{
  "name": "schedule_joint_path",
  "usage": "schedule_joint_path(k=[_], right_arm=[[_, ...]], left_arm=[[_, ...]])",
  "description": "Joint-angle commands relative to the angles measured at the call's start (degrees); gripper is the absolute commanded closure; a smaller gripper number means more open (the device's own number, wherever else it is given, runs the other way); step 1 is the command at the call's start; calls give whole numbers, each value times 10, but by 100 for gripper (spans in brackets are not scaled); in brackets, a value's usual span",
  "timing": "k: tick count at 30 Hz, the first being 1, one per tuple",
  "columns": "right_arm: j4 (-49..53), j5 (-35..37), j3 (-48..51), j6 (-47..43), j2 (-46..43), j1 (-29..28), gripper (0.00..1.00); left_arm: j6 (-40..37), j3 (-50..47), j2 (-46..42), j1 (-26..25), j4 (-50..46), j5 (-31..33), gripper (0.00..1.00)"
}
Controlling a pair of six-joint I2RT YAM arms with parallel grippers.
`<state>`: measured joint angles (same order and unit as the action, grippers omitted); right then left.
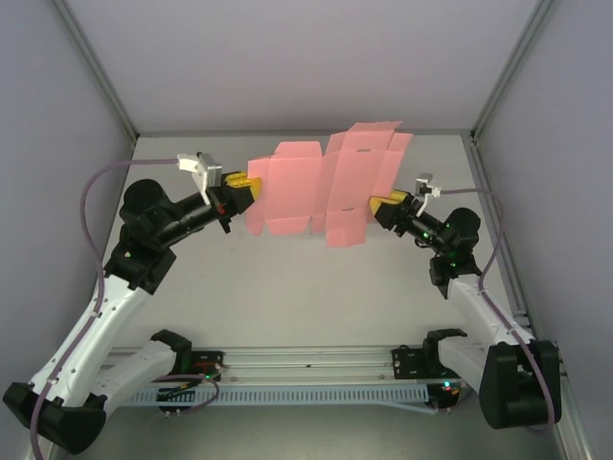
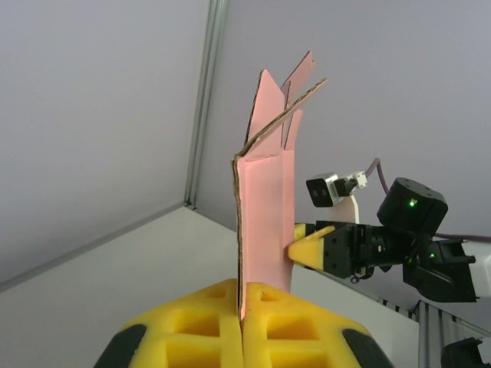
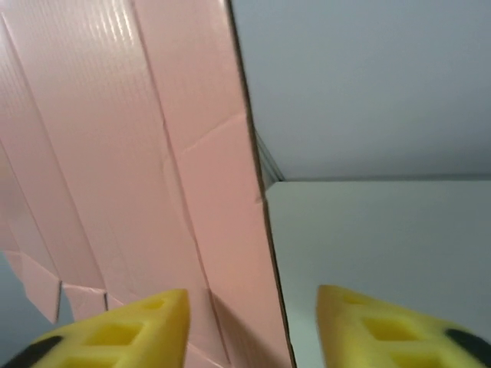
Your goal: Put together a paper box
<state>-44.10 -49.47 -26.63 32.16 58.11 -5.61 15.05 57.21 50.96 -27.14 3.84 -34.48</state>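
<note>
Pinching paper box [image 1: 316,187], left end effector [image 1: 251,186], right end effector [image 1: 379,201] spread astride its edge

Box [image 1: 316,180]: pink die-cut sheet w/ flaps, creased but not folded up, brown corrugated edges. Held off table [image 1: 287,287], approx. upright, mid-workspace. Left edge pinched in left gripper [image 1: 251,189]; right edge betw. parted fingers of right gripper [image 1: 377,202].
</note>
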Motion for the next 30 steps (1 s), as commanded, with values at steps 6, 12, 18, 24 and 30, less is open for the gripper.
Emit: schedule_joint_path(k=[6,12,18,24,30], right_arm=[[-62,-38,-16,21,-4,3,100],[194,-24,-79,-116,-33,-12,100],[498,72,-124,-263,-41,-92,100],[557,99,-101,-247,0,-114,100],[639,208,-157,-298,69,-139,100]], left_arm=[[17,-2,-9,-4,13,45,100],[44,-34,-11,-4,-73,206,49],[71,-77,13,-3,-188,375,0],[77,-78,22,-4,-245,415,0],[79,-81,16,-4,-243,419,0]])
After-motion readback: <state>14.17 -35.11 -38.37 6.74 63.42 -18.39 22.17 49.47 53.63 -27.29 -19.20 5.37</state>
